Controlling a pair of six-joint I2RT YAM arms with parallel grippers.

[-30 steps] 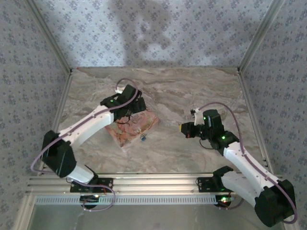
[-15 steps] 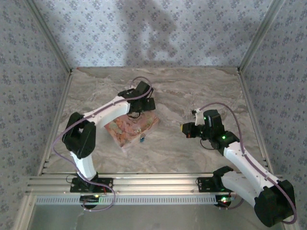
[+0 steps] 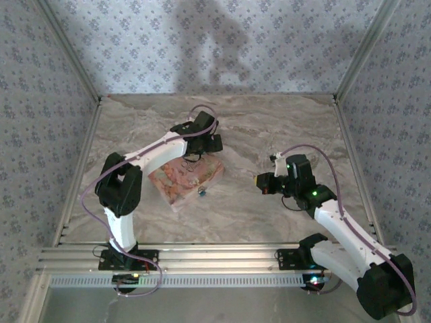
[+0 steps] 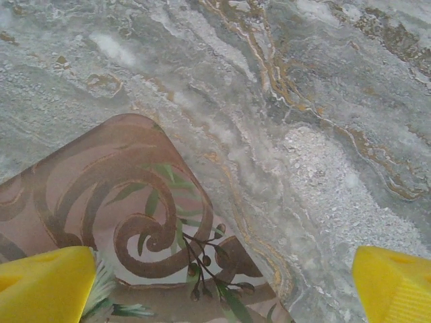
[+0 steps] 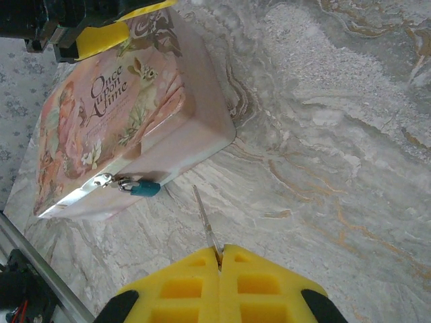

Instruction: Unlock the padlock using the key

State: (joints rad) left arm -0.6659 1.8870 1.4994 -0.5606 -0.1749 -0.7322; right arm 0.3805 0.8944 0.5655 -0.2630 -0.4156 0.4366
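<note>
Right gripper (image 5: 220, 252) is pinching the key (image 5: 204, 219), yellow fingers pressed together, tip pointing near the padlock (image 5: 145, 189) (little blue thing), which is hanging off the latch of the pink box (image 5: 121, 114). Left gripper (image 4: 219, 289) is hovering spread wide over a box corner.

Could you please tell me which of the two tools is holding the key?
The right tool, shut on the thin metal key; the left tool hangs wide open and empty over a corner of the pink box.
</note>
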